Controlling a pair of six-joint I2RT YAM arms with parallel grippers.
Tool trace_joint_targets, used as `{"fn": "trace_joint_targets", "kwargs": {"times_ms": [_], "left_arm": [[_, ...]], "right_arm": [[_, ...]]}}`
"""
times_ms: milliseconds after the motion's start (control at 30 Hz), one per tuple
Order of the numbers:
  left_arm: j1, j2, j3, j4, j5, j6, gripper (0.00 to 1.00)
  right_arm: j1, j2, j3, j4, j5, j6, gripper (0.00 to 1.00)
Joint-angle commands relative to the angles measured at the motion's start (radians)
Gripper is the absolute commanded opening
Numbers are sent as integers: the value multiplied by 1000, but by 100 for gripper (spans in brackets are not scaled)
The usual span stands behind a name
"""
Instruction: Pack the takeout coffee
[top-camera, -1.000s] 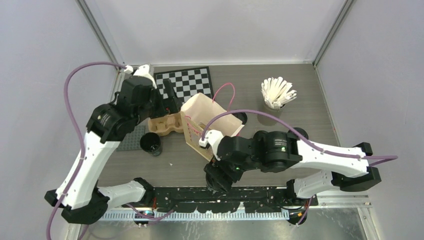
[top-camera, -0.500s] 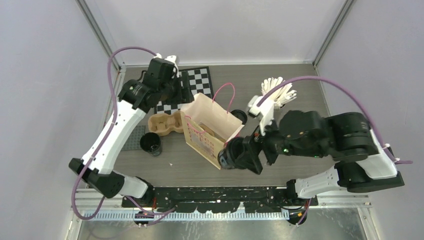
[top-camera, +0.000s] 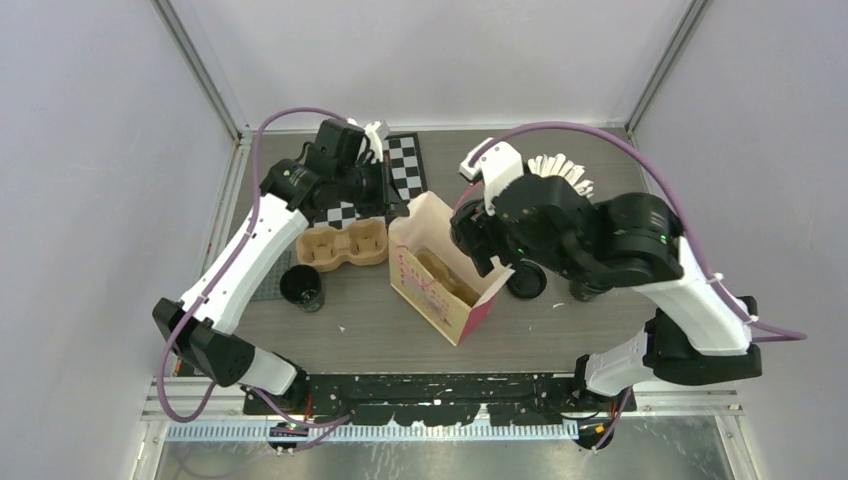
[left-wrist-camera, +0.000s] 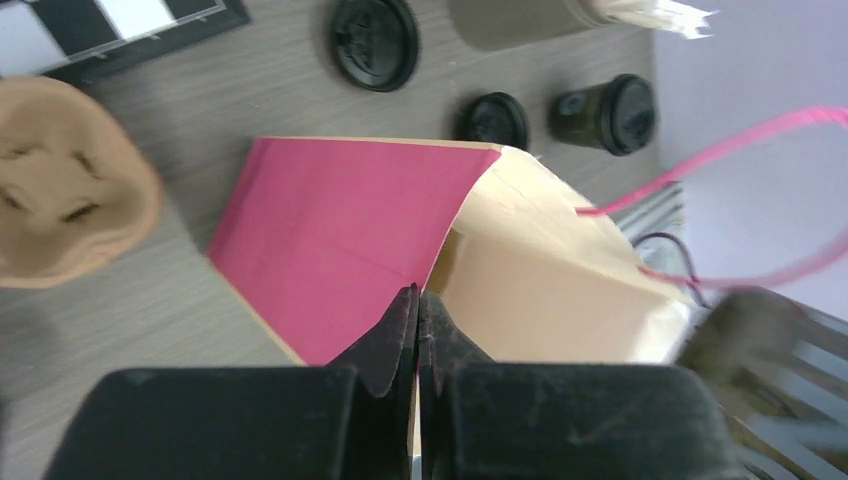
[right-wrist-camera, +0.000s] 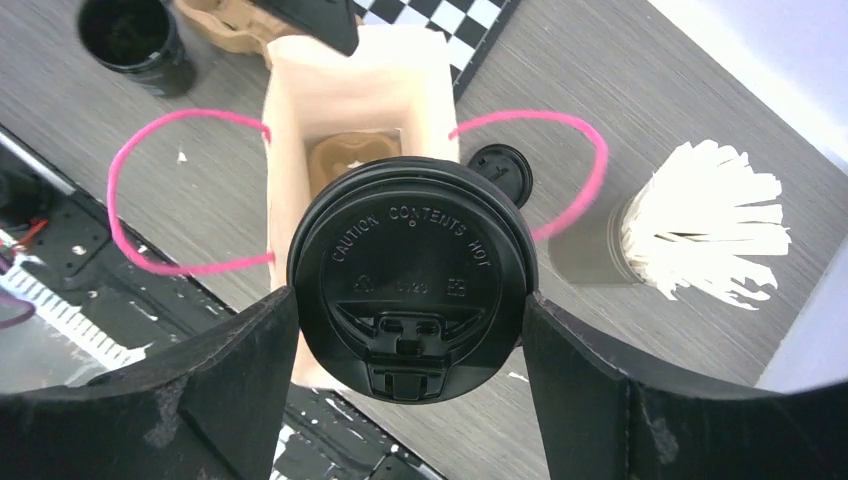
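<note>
Over the bag's open mouth, the R gripper (right-wrist-camera: 410, 305) hangs w/ jaws clamped on either side of a lidded black cup (right-wrist-camera: 412, 240), lid up, not yet inside. The paper bag (top-camera: 445, 290) stands mid-table. A brown pulp tray (right-wrist-camera: 350, 158) sits at its bottom, and what shows of it looks empty. The L gripper (left-wrist-camera: 418, 300) has its jaws together, pinching the bag's rim at a corner, prob. to keep it open & steady.

Done so far, judging by the layout: bag up, tray in, one cup lidded & lined up for the drop.

Left to do: lower that cup into a pocket, then the rest. An open cup (top-camera: 301, 287), no lid, stands on the table just beside a second tray (top-camera: 345, 243). Loose lids (left-wrist-camera: 375, 40) lie past the bag, and another lidded cup (left-wrist-camera: 607, 112) sits near the stick cup (left-wrist-camera: 520, 15). So approx. early-to-mid: none of the coffee is in the bag yet, as far as I can see.
</note>
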Motion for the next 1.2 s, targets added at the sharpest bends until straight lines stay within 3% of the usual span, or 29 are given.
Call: {"fn": "trace_joint_targets", "kwargs": {"times_ms": [0,100,300,500,567,833,1033,1167], "left_arm": [[-37,-94,-97,226,123,-185,0],[-82,-112,-129,289,111,-276,0],[-167,-141,-145,182,-26,-408,0],[-222,-211,-218,123,-63,-496,0],[-223,-236,-237,111,-74,-500,7],[-213,-201,-142,71,-77,-291,53],[-200,-58,77,-188,-87,-103,56],[-200,-50,91,-230,-69,-69,57]], "right_arm": [[-76,1,-14,63,-124,-99,64],[-93,-8,-64,36,-183,-99,64],[-131,-60,-208,29,-284,-91,64],[-133,-127,-327,67,-335,-91,64],[-132,-163,-377,94,-346,-94,63],[-133,-256,-496,170,-389,-114,63],[-133,-298,-555,232,-461,-120,63],[-131,-311,-582,259,-486,-103,62]]}}
